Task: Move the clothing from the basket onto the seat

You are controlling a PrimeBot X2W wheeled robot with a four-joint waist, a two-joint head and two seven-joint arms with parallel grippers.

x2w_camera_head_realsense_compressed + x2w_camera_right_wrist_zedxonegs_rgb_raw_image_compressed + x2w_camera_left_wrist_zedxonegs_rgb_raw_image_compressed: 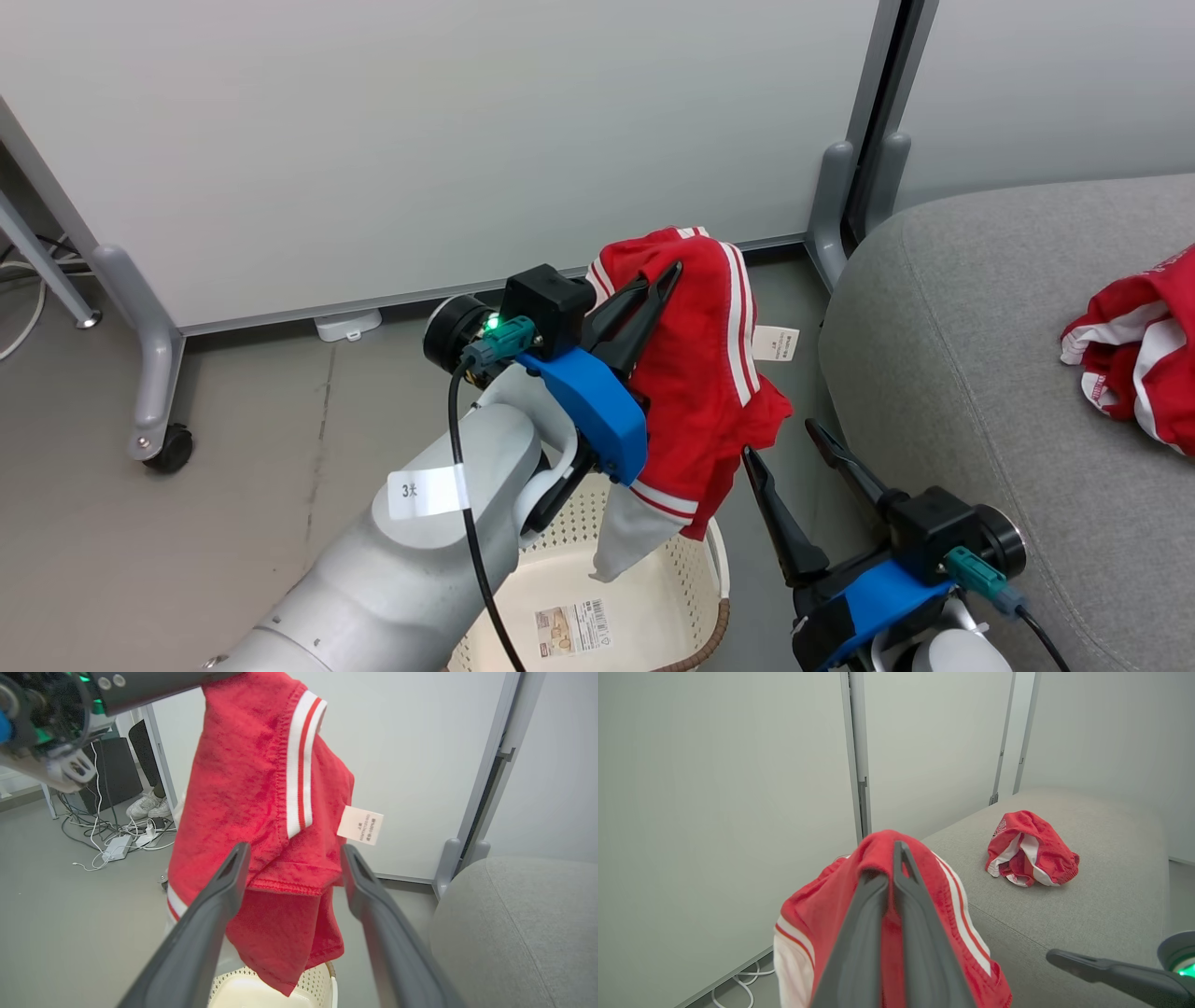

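Left gripper (672,273) pinches garment (709,373); right gripper (779,440) gapes (left wrist view: second garment (1031,847), perhaps shorts, on seat (1101,896)).

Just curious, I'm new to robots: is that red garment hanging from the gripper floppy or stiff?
Probably floppy: the red garment drapes in folds over the left gripper. Likely light: one pinch holds it. Its hem might brush the basket.

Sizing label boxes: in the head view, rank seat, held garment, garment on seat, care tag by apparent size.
1. seat
2. held garment
3. garment on seat, cropped by the edge
4. care tag
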